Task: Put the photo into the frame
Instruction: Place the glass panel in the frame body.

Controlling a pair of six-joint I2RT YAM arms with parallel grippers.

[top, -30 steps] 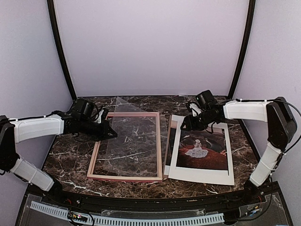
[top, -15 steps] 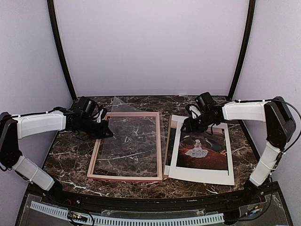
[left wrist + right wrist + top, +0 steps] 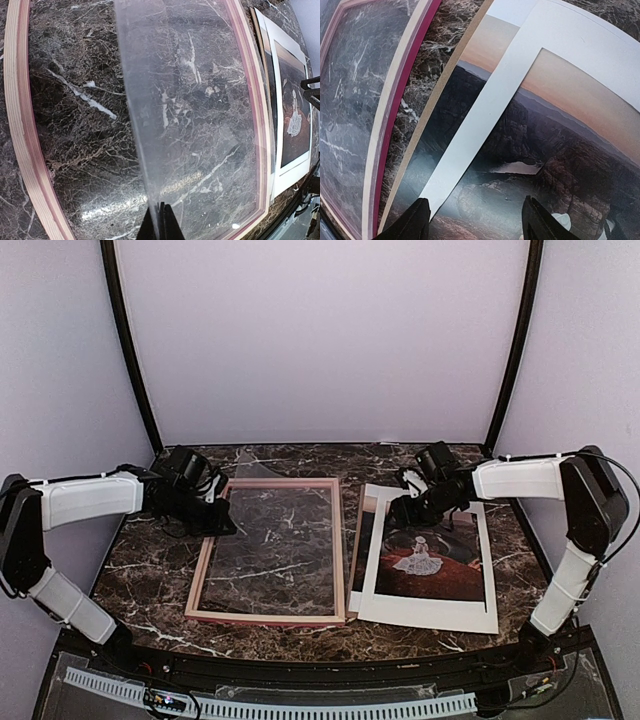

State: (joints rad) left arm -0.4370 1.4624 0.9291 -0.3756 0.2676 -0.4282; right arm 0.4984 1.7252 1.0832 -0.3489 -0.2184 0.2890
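You're pinching the clear sheet (image 3: 200, 100) w/ your L hand (image 3: 160, 225), holding it over the pink frame (image 3: 266, 617) on the desk (image 3: 150, 580). R hand (image 3: 477, 220) is hovering, fingers spread, above the photo (image 3: 428, 558), which is lying under the white mat (image 3: 430, 616) just right of the frame.

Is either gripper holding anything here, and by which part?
The left gripper pinches the clear transparent sheet by its edge, over the pink wooden frame. The right gripper is open, holding nothing.
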